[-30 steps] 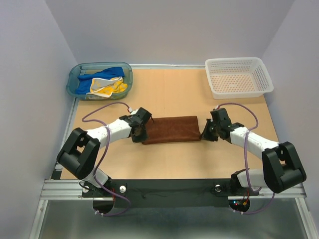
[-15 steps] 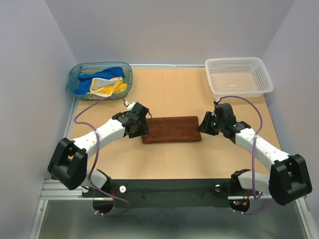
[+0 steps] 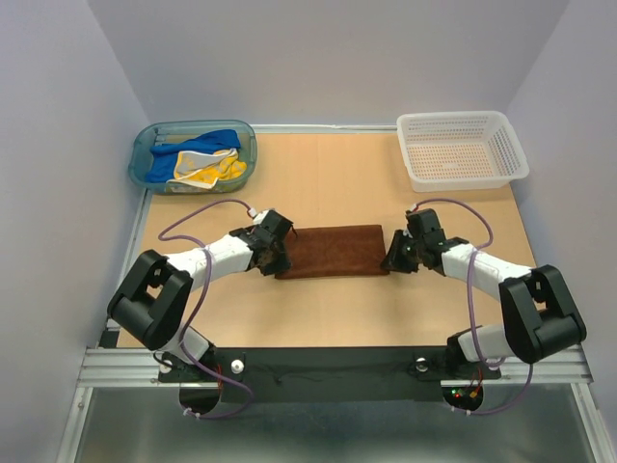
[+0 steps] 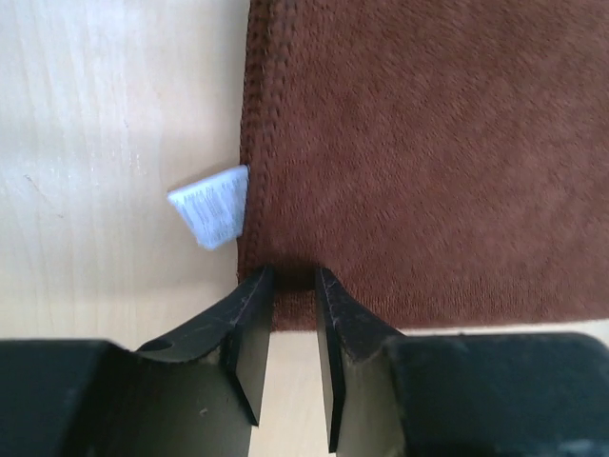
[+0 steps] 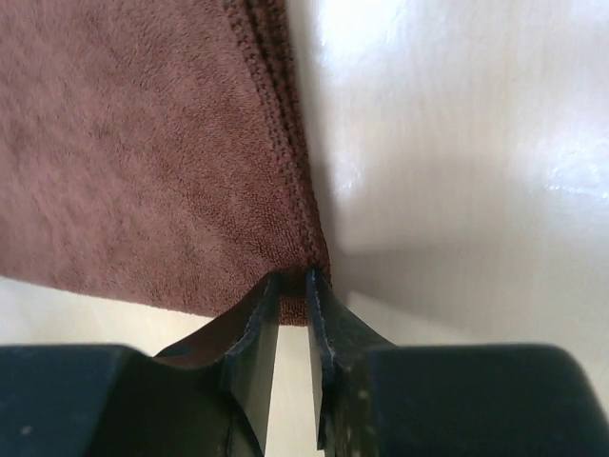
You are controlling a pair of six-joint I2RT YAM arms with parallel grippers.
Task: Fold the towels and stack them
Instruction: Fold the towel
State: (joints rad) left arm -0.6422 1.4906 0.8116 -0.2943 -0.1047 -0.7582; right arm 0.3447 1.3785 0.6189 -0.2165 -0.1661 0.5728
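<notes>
Brown towel [image 3: 331, 250] lies folded mid-desk [image 3: 328, 183], left hand [image 4: 290, 274] and right hand [image 5: 293, 276] narrowly open, tips at its corners.

Folded rust-brown towel [image 3: 331, 251] flat on table [image 3: 337, 183]

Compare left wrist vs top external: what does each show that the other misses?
Left wrist only: a small white fabric tag sticking out at the edge of the rust-brown cloth towel, plus its stitched hem. Top external only: the teal plastic tub holding the bright blue towel and yellow patterned towel, the white mesh basket, and the right gripper at the brown towel's other end. Both: the brown towel flat on the wooden table, with the left gripper at its corner.
</notes>
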